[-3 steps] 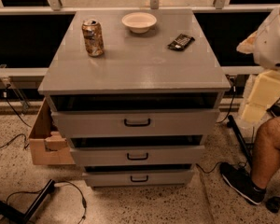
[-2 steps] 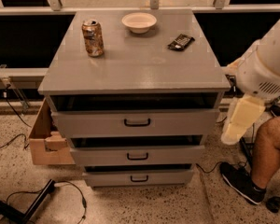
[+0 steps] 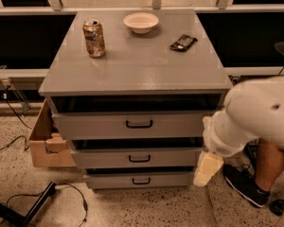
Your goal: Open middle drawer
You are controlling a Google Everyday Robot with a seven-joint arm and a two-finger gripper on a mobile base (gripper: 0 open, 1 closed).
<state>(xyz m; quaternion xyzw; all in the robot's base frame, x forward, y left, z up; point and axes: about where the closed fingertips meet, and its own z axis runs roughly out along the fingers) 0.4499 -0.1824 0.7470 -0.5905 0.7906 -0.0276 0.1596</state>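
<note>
You see the middle drawer in flat grey with a black handle. The surface above is the same grey. Your gripper is pale cream, low at the right beside the drawer fronts, under a white arm. The can is mottled gold-brown, the bowl off-white, and the floor speckled beige.

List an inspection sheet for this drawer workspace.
Surface: grey cabinet top, holding an upright can, a white bowl and a dark packet.
Job's things: middle drawer, black handle free, nothing touching it.
Clutter: open cardboard box on the floor, left of the cabinet.
Grippers: claw low by the cabinet's right front corner, apart from the handle.
Cables: black cables on the floor, left.
Surroundings: person's leg and shoe at right, near the arm.
</note>
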